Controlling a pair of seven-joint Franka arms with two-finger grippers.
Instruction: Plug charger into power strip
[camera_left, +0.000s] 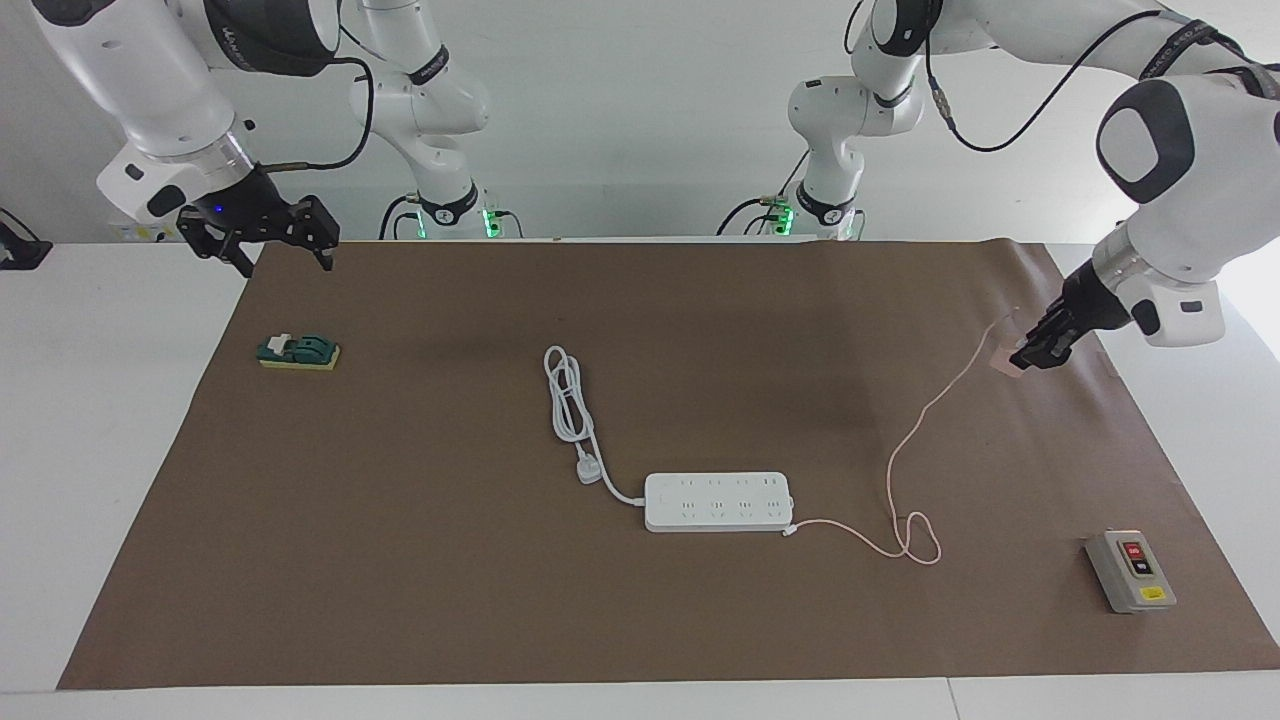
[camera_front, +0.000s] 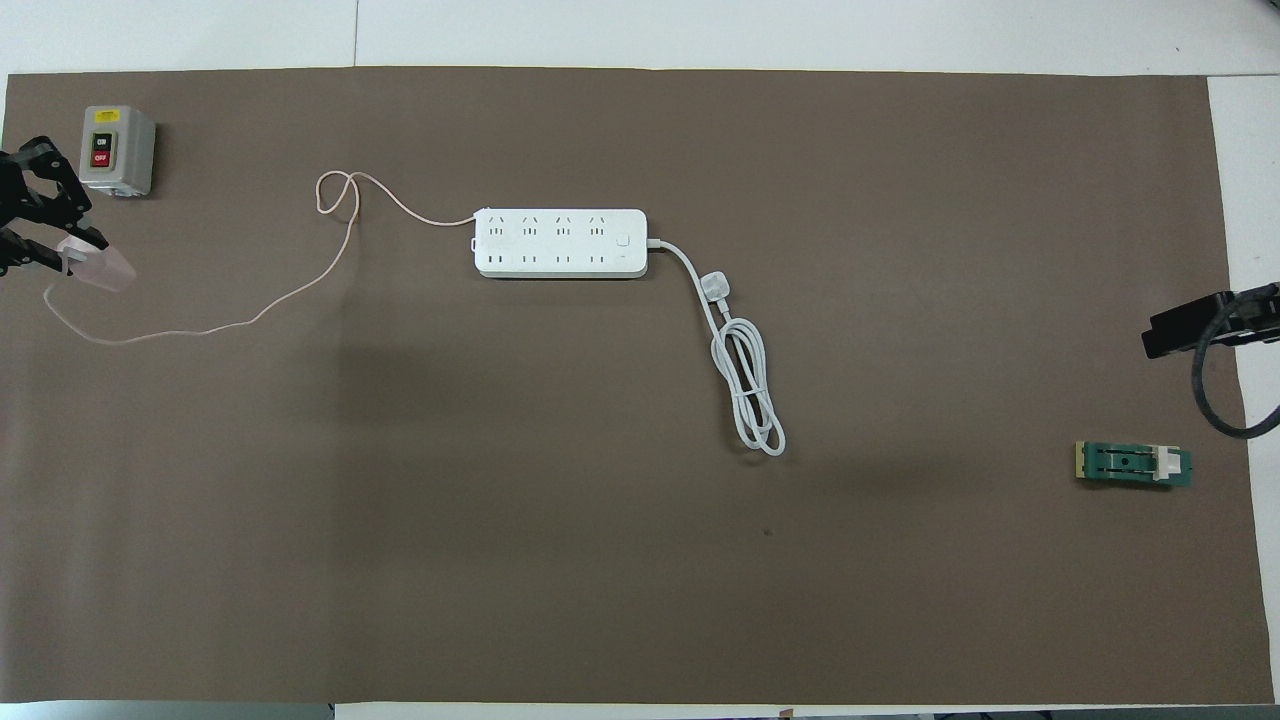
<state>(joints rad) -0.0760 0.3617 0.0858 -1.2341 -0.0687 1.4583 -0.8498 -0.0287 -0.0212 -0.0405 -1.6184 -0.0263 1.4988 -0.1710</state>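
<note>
Charger (camera_left: 1005, 362) was clamped in the left gripper (camera_left: 1028, 357), raised over the mat's (camera_left: 400, 560) edge at the left arm's end, in the facing view; its cable (camera_left: 915, 420) trailed to the strip (camera_left: 718, 501). The right gripper (camera_left: 268, 232) waited, fingers wide. Overhead showed the strip's sockets (camera_front: 545, 241) and bare mat nearer the robots.
</note>
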